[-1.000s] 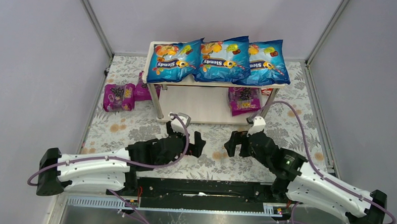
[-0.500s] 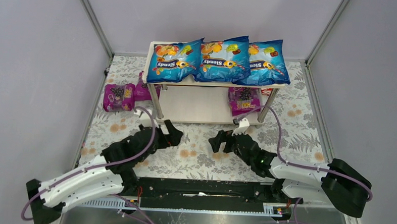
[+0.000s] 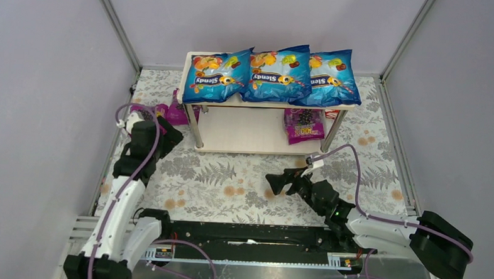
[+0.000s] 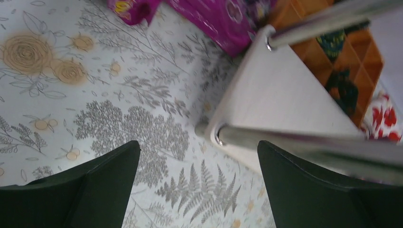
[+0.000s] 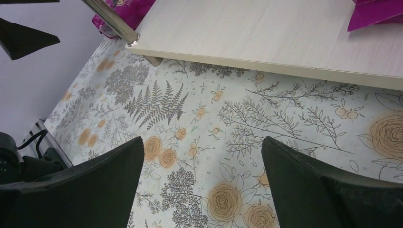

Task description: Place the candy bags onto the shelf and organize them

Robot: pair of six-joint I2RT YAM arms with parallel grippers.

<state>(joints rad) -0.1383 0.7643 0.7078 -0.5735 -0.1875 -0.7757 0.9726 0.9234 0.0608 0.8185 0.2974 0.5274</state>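
Note:
Three blue candy bags (image 3: 217, 76) (image 3: 277, 71) (image 3: 331, 76) lie side by side on the top board of the shelf (image 3: 254, 144). One magenta candy bag (image 3: 303, 125) rests on the lower board at the right. Another magenta bag (image 3: 177, 113) lies on the cloth left of the shelf, and a third (image 3: 144, 113) is mostly hidden behind my left arm. My left gripper (image 3: 168, 135) hangs open by the shelf's front left post (image 4: 313, 142), short of the magenta bags (image 4: 233, 19). My right gripper (image 3: 275, 181) is open over the cloth in front of the shelf, empty.
A floral cloth (image 3: 230, 183) covers the table. Grey walls close in on the left, right and back. The lower board (image 5: 266, 33) is bare across its left and middle. The black rail of the arm bases (image 3: 253, 237) runs along the near edge.
My left arm has swung from the middle far to the left, up to the shelf's front left corner. The right gripper moved slightly left and lowered. Both grippers stayed open.

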